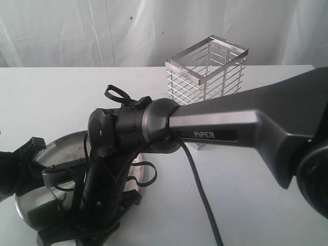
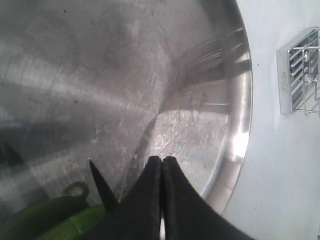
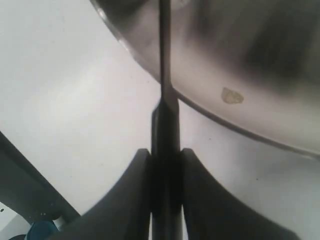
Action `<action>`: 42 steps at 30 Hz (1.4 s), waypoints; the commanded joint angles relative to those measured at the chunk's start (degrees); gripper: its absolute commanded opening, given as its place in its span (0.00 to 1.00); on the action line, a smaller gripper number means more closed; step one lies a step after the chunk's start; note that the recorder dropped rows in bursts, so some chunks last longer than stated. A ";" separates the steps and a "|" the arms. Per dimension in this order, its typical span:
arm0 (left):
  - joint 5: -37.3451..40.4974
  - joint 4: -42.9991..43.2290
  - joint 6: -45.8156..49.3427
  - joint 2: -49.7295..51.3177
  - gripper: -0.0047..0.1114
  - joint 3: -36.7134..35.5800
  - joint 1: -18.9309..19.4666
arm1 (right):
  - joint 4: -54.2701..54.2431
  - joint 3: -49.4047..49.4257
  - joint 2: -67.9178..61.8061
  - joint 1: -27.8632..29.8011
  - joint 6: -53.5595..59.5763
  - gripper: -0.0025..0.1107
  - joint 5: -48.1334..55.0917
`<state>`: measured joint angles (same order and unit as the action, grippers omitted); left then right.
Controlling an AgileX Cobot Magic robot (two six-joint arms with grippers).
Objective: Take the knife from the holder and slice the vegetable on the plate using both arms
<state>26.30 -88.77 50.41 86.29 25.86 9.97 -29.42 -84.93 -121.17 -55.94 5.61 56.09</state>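
I am holding the knife (image 3: 165, 115) over the plate (image 3: 260, 95).
My right gripper (image 3: 165, 154) is clamping its handle, blade pointing straight ahead across the rim; my left gripper (image 2: 162, 162) is hanging closed near the vegetable (image 2: 45, 220).

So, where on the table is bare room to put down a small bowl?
Bare: the table left of the holder, behind the plate; also the front strip under the right arm, beside its cable. Crowded: the plate, where the left gripper, the knife and the vegetable meet.
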 commanded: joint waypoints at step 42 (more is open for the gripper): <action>2.86 24.75 -20.20 -7.46 0.04 6.93 4.18 | -2.04 -2.12 0.13 -0.03 -0.18 0.05 9.37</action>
<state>26.55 -62.40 30.62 80.86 32.63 13.97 -30.38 -85.46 -121.34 -55.94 5.25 64.75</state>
